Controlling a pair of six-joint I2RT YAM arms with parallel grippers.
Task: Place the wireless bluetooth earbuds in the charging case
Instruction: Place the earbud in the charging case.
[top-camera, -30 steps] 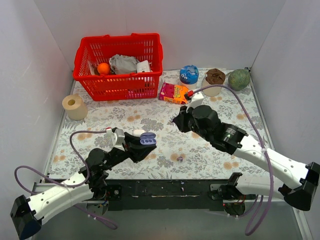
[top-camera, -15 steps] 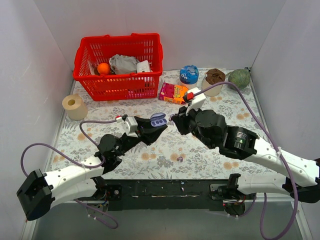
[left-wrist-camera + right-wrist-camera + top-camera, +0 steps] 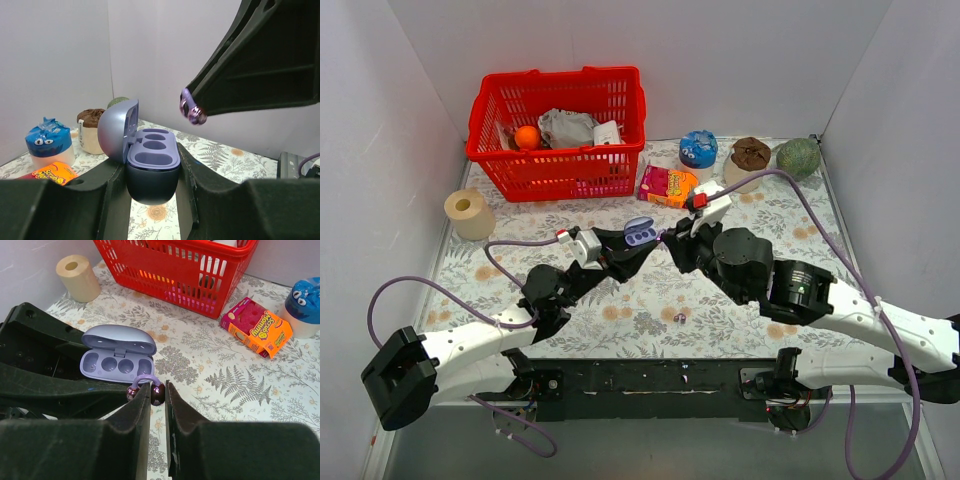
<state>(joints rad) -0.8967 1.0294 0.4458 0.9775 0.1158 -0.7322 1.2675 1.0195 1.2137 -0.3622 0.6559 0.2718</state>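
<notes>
The basket [image 3: 560, 172] is sitting behind; your right gripper [image 3: 156, 386] is pinching an earbud [image 3: 144, 378] beside the charging case [image 3: 117, 365] your left gripper [image 3: 151, 169] is clamping (sockets up, long axis along fingers).

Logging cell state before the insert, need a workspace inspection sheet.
Surface: floral cloth, flat.
Job's things: charging case open, wells empty; one earbud held nearby, not inserted; second earbud loose on cloth.
Clutter: red basket, paper roll, orange box, blue cup, brown-topped cup, green ball.
Grippers: left jaws shut on case; right jaws shut on earbud.
Cables: purple cables loop off both arms.
Surroundings: white walls.
</notes>
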